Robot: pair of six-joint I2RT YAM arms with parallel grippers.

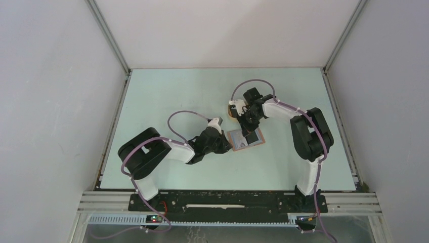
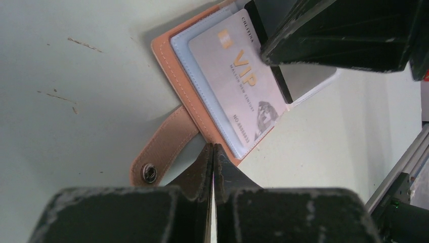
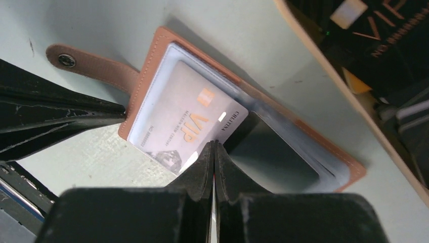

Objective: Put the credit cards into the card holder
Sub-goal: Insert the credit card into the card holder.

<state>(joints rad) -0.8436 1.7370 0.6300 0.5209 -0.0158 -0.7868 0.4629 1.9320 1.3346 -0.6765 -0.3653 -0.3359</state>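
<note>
- Showing the card holder (image 1: 238,143) lying open and flat near the middle of the table (image 1: 167,96), between the two arms, with its bluish-grey pockets facing up.
- Marking the left gripper (image 2: 213,152), jaws pressed together, tips meeting the holder's near edge just beside the strap tab (image 2: 162,147); cannot tell whether the cover is pinched or merely pinned.
- Marking the right gripper (image 3: 213,149), jaws likewise closed with no gap, tips touching the exposed end of the silver credit card (image 3: 177,119); cannot tell whether it is truly gripped.
- Locating that VIP-lettered card partly inside a clear pocket, one end protruding toward the fold.
- Noting the beige tray (image 3: 324,63) just beside the holder, with a dark VIP-lettered piece (image 3: 379,30) and a corner of an orange-yellow card (image 3: 355,81) inside.
</note>
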